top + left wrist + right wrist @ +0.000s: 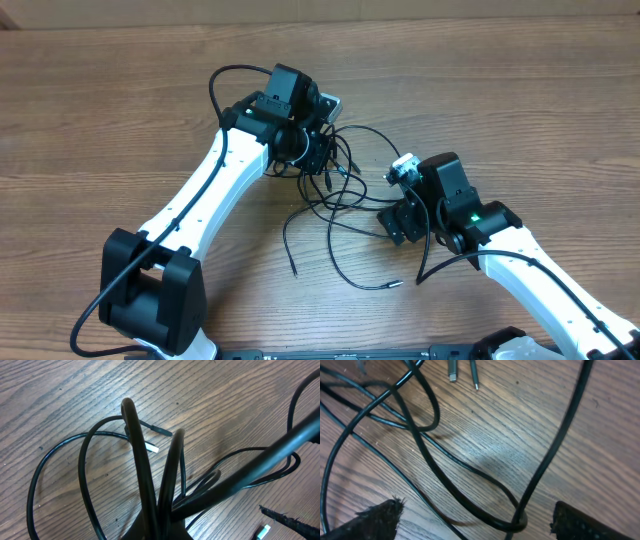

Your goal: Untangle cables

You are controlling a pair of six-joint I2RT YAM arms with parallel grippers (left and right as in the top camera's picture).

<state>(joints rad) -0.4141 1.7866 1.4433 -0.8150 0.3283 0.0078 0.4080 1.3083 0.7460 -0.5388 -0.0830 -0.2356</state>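
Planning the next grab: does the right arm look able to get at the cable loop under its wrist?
Probably yes. The right gripper is open, and the cable loop hangs above the table between its fingertips with nothing covering it, though a second cable crosses it there.

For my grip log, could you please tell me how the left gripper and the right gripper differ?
The left gripper has its jaws shut on the cables; the right gripper has its jaws wide open, gripping nothing. The left gripper sits over the cables' densest part, the right gripper at their edge. Both are black.
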